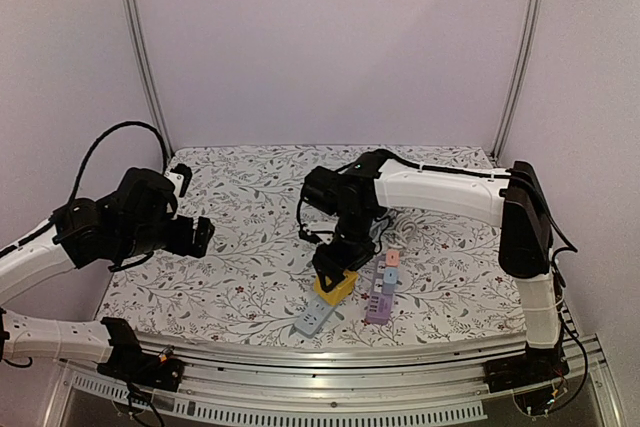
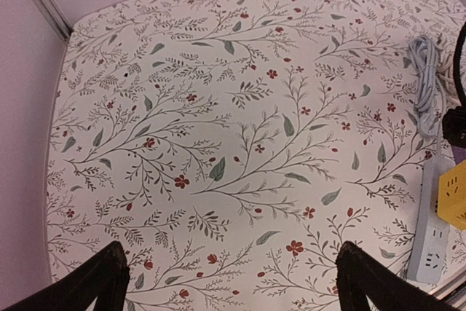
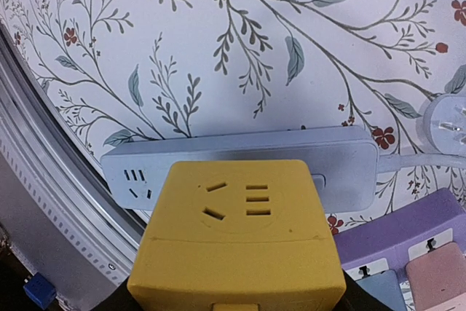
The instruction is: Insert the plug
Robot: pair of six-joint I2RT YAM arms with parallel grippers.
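Floral cloth, red blossoms and grey-green leaves, over the whole table (image 1: pixel 250 247). Pale lilac walls (image 1: pixel 330 37) behind and at both sides, with metal posts (image 1: pixel 140 57) in the back corners and a ribbed metal rail (image 1: pixel 330 362) along the near edge.

Close to that edge, flat on the cloth, a pale power strip (image 1: pixel 312 320). Just beside it on the right, a purple strip (image 1: pixel 380 297) with pink and blue adapters. Farther back, a coiled grey cable (image 2: pixel 426 78).

Pinched from above in the right gripper (image 1: pixel 335 269): the yellow adapter (image 1: pixel 338 289), directly over the power strip's middle. Cannot tell whether seated or only touching.

On the left, well apart, the left gripper (image 2: pixel 229 271), spread wide above bare cloth.
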